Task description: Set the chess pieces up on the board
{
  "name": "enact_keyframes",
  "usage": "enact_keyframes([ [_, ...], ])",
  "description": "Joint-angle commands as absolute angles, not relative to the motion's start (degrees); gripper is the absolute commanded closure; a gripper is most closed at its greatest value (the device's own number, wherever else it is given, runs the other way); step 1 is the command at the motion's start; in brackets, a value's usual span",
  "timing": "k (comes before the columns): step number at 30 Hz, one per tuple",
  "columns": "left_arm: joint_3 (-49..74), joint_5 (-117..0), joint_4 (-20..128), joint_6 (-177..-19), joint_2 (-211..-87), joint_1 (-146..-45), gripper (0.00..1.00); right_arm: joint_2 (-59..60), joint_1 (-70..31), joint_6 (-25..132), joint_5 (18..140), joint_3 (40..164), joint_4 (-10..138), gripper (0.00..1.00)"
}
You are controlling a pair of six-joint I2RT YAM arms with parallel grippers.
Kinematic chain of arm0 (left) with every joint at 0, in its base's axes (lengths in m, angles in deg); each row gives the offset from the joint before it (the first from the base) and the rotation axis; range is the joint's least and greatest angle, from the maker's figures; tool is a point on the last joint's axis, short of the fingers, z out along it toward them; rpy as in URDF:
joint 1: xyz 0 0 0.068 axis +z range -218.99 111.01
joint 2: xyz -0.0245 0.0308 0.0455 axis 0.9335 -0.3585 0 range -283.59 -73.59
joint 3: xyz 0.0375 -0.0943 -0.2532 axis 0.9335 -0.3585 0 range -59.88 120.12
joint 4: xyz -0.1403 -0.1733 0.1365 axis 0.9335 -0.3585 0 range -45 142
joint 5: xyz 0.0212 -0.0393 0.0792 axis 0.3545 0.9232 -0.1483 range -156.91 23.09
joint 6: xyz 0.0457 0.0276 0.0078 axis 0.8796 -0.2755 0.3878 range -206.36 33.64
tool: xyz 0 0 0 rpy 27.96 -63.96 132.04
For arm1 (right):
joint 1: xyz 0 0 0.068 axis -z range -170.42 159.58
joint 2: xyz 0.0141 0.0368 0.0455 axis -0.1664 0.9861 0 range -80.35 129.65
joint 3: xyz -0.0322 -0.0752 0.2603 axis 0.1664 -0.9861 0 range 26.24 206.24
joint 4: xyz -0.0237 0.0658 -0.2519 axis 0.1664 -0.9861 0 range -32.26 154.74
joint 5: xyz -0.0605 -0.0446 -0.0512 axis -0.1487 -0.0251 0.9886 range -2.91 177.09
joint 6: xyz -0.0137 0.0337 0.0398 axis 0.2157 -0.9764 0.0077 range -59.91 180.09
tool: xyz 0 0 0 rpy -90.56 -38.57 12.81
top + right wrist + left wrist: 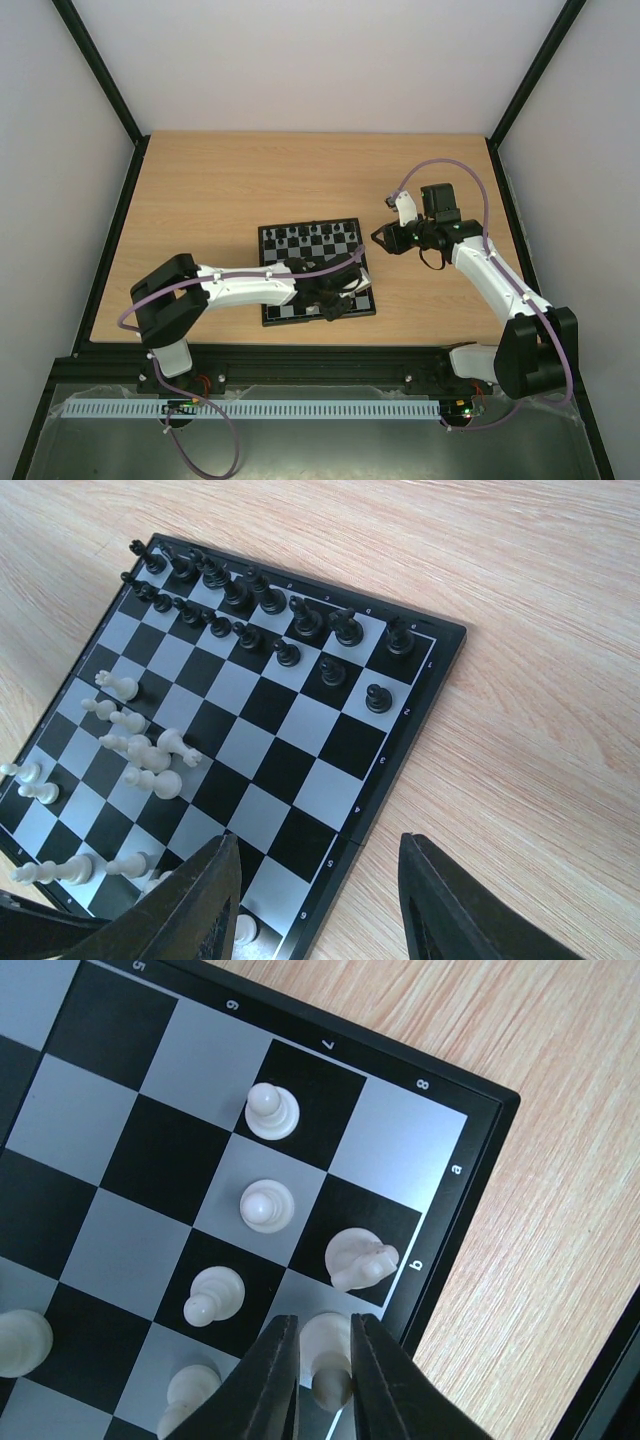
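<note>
From above, the left arm lies low and long from its base at 7 o'clock, stretched across the board. The left gripper is tipped down over the board's near right corner. The right arm folds up from 5 o'clock, elbow bent. The right gripper hangs just beside the board's right edge, above the pale wood-grain table.

At the left wrist, the two dark, tapered fingers stand narrow, pinched on a cream piece in the edge column by the glossy black border. It is possibly a bishop, but its shape is half hidden. Three round-headed cream pawns stand towards 11 o'clock, and a cream knight sits at 12 o'clock of the held piece.

At the right wrist, the matte black fingers are spread wide. Black pieces fill two rows along the board's far edge at 11 o'clock, and cream ones cluster at 9 o'clock.
</note>
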State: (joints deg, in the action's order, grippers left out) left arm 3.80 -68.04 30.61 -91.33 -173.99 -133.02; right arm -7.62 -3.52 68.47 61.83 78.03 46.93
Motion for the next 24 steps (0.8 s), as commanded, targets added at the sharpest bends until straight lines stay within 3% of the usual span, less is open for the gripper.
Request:
enact_keyframes([
  [1,4.2,-68.6,29.3,-91.5,-171.5,-132.6,0.8,-7.2,-3.3,69.0,60.9,78.2,44.8,0.55],
  [9,4.5,-67.7,26.9,-91.5,-162.9,-130.3,0.67,-7.1,-3.3,69.0,60.8,78.2,44.7,0.55],
  [24,1.9,-73.3,22.5,-96.6,-165.1,-118.2,0.72,-6.7,-3.3,69.1,60.8,78.2,44.6,0.55],
])
